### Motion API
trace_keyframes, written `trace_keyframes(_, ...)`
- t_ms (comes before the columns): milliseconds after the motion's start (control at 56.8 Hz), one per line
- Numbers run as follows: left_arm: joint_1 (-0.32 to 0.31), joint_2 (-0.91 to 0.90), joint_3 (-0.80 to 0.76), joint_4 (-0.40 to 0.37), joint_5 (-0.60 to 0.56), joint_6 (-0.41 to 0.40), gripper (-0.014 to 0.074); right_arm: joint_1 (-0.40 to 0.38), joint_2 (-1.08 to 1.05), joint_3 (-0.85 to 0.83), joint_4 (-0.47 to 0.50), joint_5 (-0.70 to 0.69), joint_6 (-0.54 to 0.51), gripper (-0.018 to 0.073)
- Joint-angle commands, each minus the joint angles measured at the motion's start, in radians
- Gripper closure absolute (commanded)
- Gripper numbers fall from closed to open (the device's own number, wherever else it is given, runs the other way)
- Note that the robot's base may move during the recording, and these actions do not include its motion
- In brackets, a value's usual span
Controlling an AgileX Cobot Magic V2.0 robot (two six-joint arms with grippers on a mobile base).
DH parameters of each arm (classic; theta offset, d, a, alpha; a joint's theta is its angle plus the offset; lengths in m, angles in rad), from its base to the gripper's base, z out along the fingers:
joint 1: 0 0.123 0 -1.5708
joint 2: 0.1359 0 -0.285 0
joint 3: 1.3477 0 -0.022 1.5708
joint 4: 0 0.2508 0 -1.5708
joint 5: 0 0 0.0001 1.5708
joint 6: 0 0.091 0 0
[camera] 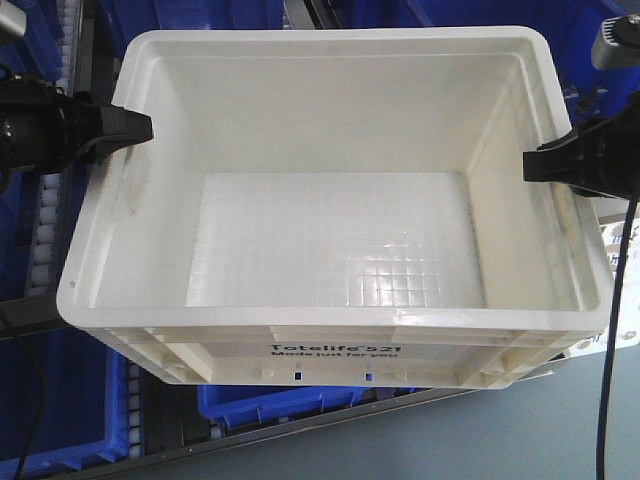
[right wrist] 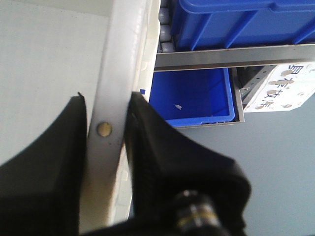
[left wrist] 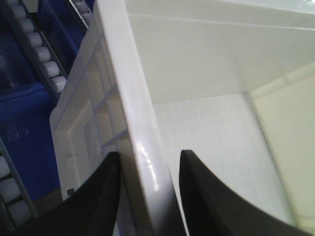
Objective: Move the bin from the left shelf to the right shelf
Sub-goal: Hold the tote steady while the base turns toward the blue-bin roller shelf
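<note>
The bin (camera: pixel 330 250) is a large white tote, empty, with black "Totelife 521" print on its near side. It fills the middle of the front view, in front of the shelves. My left gripper (camera: pixel 140 125) is shut on the bin's left rim, one finger outside the wall and one inside. In the left wrist view the gripper (left wrist: pixel 150 155) straddles that rim of the bin (left wrist: pixel 206 73). My right gripper (camera: pixel 530 165) is shut on the right rim. The right wrist view has the gripper (right wrist: pixel 107 96) pinching the bin (right wrist: pixel 49 64) wall near a small brass rivet.
Blue bins (camera: pixel 280 400) sit on shelf levels below and behind the tote, with another blue bin (camera: pixel 60 400) at lower left. White conveyor rollers (camera: pixel 45 230) run along the left shelf. A metal shelf rail (right wrist: pixel 231 55) and a label card (right wrist: pixel 290 81) lie to the right, above grey floor (camera: pixel 500 440).
</note>
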Motion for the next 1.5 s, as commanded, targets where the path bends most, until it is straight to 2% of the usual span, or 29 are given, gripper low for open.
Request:
trace_keyframes(0, -0.054, -0.048, -0.047, -0.185, 0.2, 0.017, 0.06, 0.031, -0.026, -0.049, 0.181, -0.146, -0.028, 0.0564)
trace_keyframes(1480, -0.054, -0.048, -0.047, -0.185, 0.2, 0.017, 0.06, 0.031, -0.026, -0.049, 0.181, -0.146, -0.028, 0.0564)
